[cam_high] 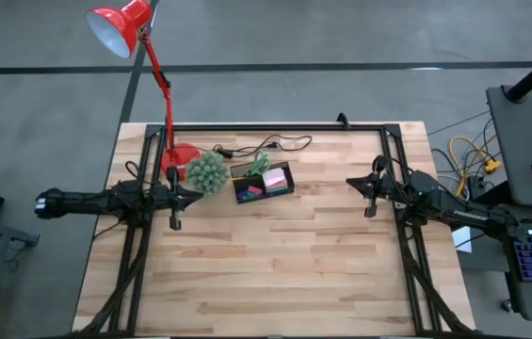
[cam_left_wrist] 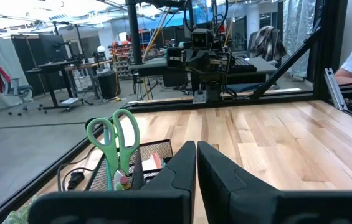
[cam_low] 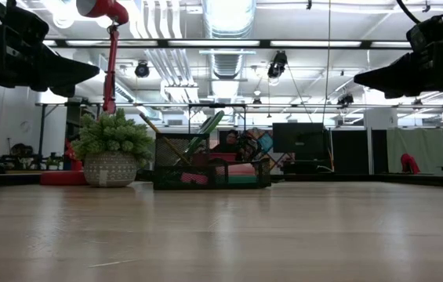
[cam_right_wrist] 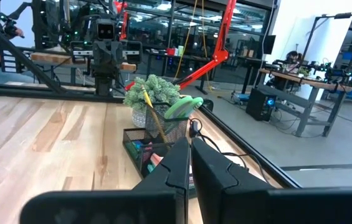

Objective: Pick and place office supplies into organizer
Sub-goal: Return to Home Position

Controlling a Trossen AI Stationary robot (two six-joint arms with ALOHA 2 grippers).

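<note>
Both arms are folded at the two sides of the table (cam_high: 275, 268). The left gripper (cam_high: 174, 220) and the right gripper (cam_high: 370, 209) each have the fingers nearly together, holding nothing. The organizer (cam_high: 291, 179) stands beside the plant (cam_high: 206, 172), with the pink sticky-note pad (cam_high: 274, 177) and the green-handled scissors (cam_left_wrist: 114, 134) inside.

Light plank table (cam_high: 275, 273), black frame rails along its edges. Standing on it:
- black organizer (cam_high: 263, 182): between the two sets of jaws, a little nearer the left gripper (cam_high: 193, 196) than the right gripper (cam_high: 353, 185)
- spiky green plant (cam_high: 206, 172) in its pot: just beside the left jaws
- red lamp base (cam_high: 183, 155): just past the plant
- black cable (cam_high: 280, 144): beyond the organizer, at the far rail
</note>
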